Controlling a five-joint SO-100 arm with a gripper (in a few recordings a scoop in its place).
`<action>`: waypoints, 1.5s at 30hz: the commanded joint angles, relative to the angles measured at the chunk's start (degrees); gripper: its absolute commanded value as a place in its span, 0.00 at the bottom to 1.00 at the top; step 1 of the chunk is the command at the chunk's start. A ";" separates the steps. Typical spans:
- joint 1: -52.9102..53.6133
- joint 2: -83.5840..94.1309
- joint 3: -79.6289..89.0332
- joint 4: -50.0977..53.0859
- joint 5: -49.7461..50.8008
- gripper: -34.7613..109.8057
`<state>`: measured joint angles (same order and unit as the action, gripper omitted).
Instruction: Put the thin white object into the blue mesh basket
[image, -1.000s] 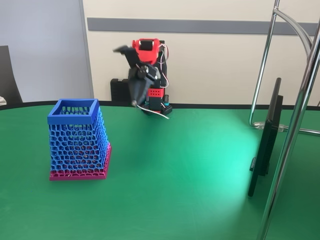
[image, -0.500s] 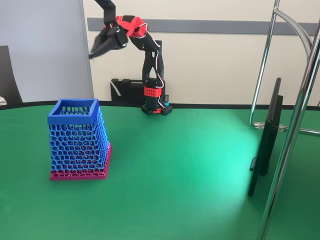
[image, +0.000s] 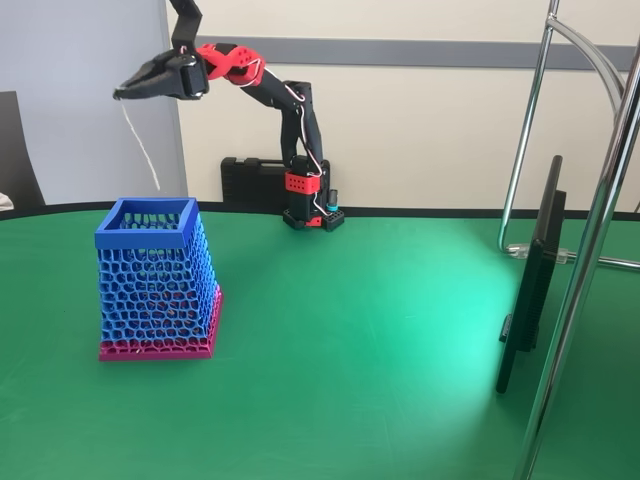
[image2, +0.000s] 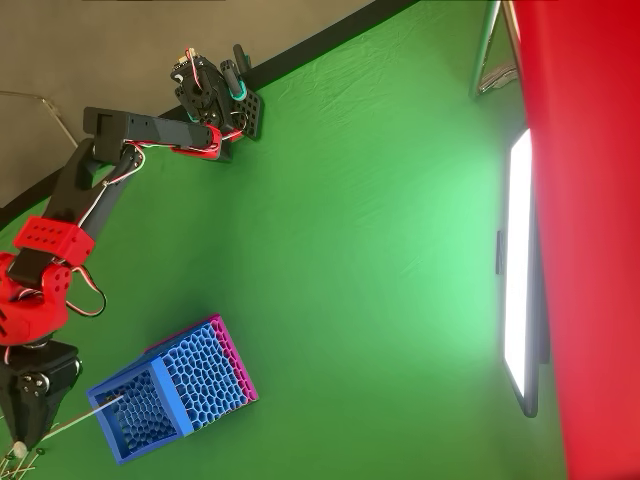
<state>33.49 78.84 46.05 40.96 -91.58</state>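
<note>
Thin white object (image: 142, 148), slender and slightly curved, dangling from the closed gripper (image: 122, 94).

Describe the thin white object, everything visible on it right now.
The thin white object is a very slender, slightly curved white strip. It hangs from the raised gripper, whose jaws pinch its top end. Its free lower end dangles above the open top of the blue mesh basket, not yet inside; the overhead view shows its tip over the opening.
</note>
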 joint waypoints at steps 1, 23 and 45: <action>0.62 -0.62 -2.81 -2.81 -1.23 0.25; -2.29 9.05 41.04 -24.70 -1.32 0.27; -10.99 26.28 60.64 -24.79 -0.79 0.34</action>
<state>23.47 100.81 105.82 17.31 -92.81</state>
